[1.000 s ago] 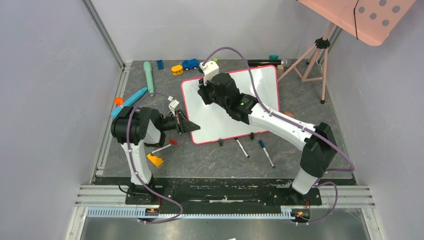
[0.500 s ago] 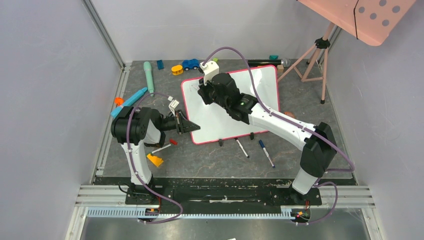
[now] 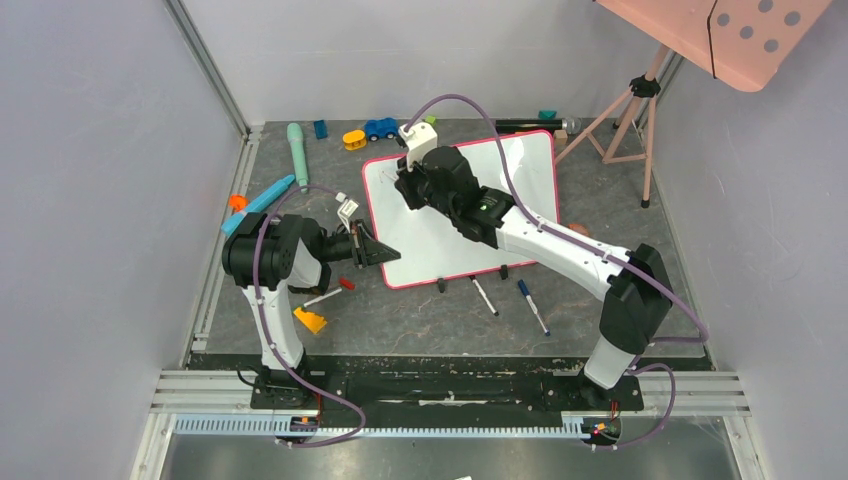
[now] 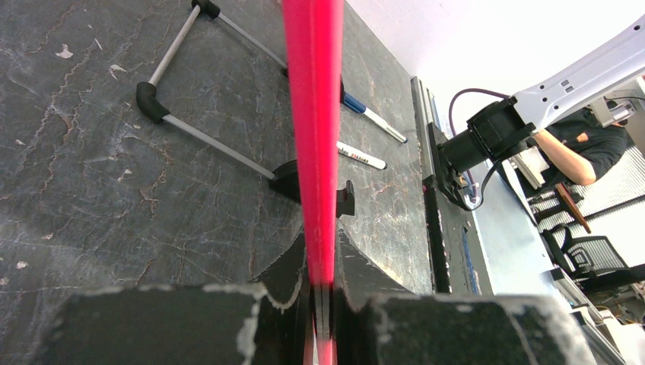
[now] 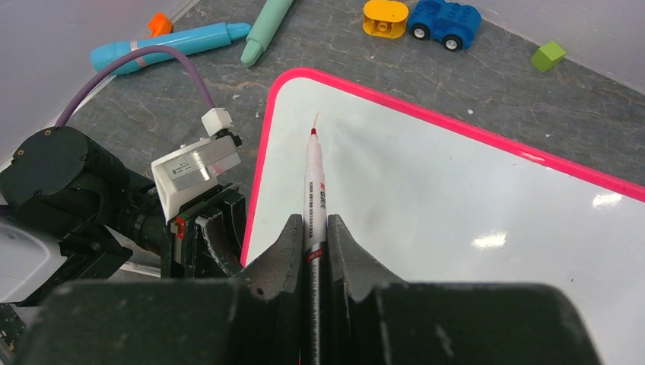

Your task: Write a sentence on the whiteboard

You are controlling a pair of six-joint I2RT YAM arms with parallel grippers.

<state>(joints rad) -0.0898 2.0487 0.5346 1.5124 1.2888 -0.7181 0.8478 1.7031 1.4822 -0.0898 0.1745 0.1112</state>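
The whiteboard (image 3: 428,250), glossy white with a red-pink frame, stands tilted on the grey table on two small black feet. My left gripper (image 3: 383,252) is shut on its left frame edge (image 4: 313,114), low down near the front corner. My right gripper (image 3: 404,186) hovers over the board's upper left part, shut on a white marker (image 5: 313,182). The marker's red tip (image 5: 312,132) points at the white surface (image 5: 456,198) near the top left corner, with a faint red streak just beyond it. I cannot tell if the tip touches. No sentence shows on the visible board.
Two loose markers (image 3: 484,296) (image 3: 532,306) lie in front of the board. A teal pen (image 3: 297,147), a blue pen (image 3: 258,205), a blue toy car (image 3: 380,128), a yellow block (image 3: 354,139) lie behind and left. A pink tripod (image 3: 640,110) stands at the back right.
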